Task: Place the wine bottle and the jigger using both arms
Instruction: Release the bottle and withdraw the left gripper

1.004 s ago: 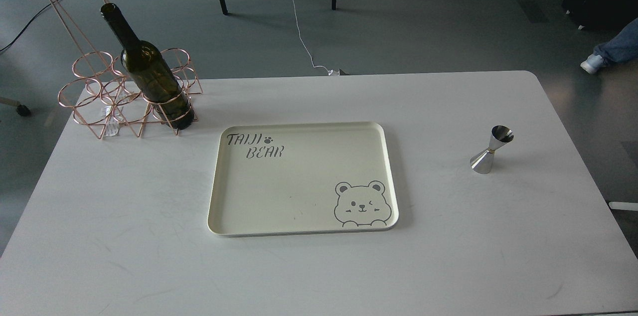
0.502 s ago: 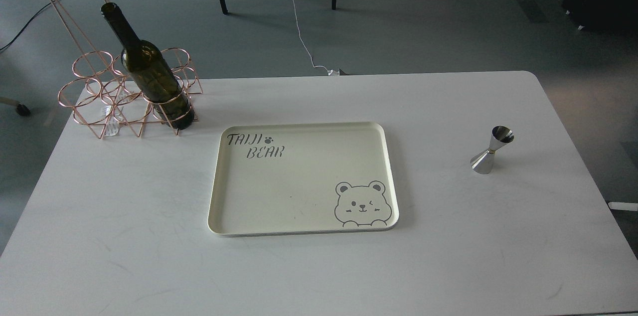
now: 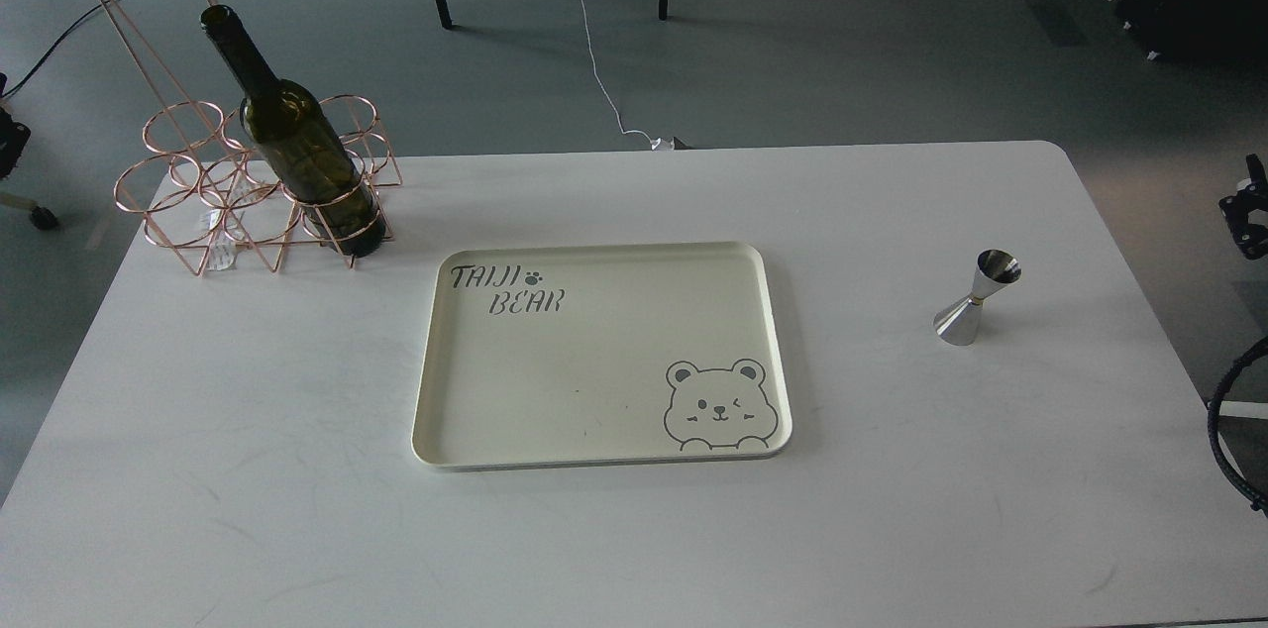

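Observation:
The wine bottle (image 3: 297, 148), dark olive-green with a long neck, stands upright in the front right ring of a copper wire rack (image 3: 213, 192) at the table's back left. The jigger (image 3: 976, 298), shiny steel with a gold waist band, stands upright on the table at the right. A black end of my right arm (image 3: 1248, 212) shows at the right edge, right of and a little behind the jigger and apart from it. A dark sliver of my left arm (image 3: 8, 138) shows at the left edge, left of the rack. Neither arm's fingers can be made out.
A cream tray (image 3: 436, 410) printed with a bear and "TAIJI BEAR" lies mid-table with nothing in it. The white table (image 3: 248, 470) has rounded corners. A black cable loop (image 3: 1228, 430) hangs at the right edge. Chair legs and cables stand on the floor behind.
Black parts of both arms have come into view at the left and right edges. The bottle, jigger and tray have not moved.

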Available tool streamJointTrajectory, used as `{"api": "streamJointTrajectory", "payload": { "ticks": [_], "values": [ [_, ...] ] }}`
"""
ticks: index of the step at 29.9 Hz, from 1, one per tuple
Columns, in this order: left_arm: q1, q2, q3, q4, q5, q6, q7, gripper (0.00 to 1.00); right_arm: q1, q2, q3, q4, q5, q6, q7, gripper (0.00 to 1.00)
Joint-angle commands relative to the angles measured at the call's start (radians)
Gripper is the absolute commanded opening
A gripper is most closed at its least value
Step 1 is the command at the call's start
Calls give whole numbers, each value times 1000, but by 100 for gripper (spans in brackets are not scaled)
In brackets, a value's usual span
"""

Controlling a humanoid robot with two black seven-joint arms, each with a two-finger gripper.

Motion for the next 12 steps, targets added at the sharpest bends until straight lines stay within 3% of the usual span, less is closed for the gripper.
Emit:
{"api": "streamJointTrajectory", "payload": {
  "ticks": [1,12],
  "values": [
    [44,-35,-63,1,-1,0,5,98,0,29,33,-39,0,0,-8,99],
    [82,-90,-110,1,-1,0,3,98,23,33,34,-43,-3,0,-16,100]
  ]
}}
